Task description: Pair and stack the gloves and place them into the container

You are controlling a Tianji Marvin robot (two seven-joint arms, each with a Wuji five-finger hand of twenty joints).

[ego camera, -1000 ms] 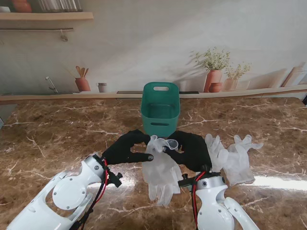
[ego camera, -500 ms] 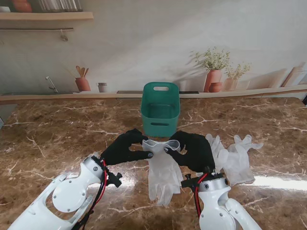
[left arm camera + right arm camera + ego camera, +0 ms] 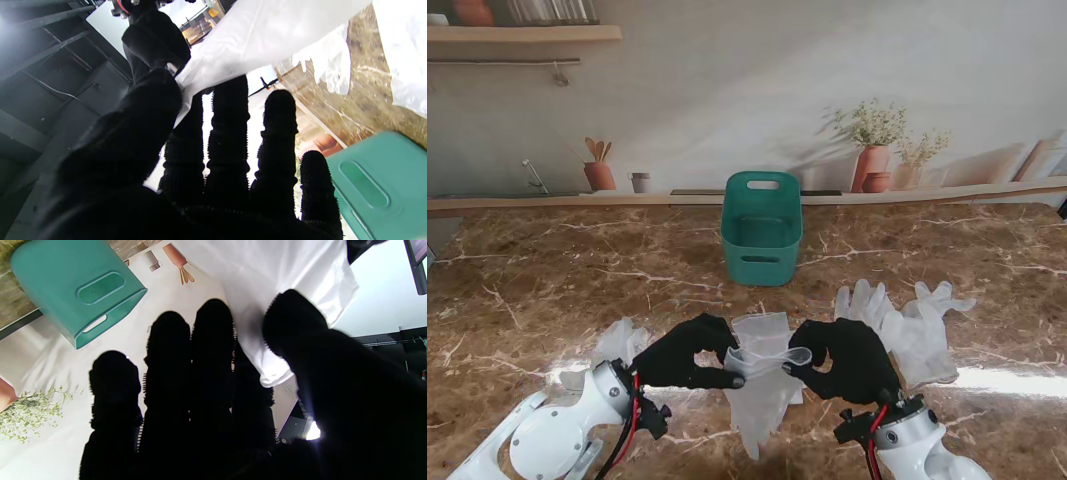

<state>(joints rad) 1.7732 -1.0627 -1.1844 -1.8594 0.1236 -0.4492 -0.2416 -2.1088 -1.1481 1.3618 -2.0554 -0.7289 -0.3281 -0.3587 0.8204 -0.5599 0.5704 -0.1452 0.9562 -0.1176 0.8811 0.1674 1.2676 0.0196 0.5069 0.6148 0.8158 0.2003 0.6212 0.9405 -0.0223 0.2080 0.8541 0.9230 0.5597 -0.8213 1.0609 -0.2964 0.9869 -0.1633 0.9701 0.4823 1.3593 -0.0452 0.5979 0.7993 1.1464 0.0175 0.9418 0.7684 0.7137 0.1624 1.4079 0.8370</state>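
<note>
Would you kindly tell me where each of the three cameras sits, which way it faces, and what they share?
Stand view: above the shoulders, looking down at the brown marble table; both arms, left hand and right hand show.
Left wrist view: along the black fingers toward the translucent white glove.
Right wrist view: along its fingers at the same glove.
Shared: all show the glove and the green plastic container.
</note>
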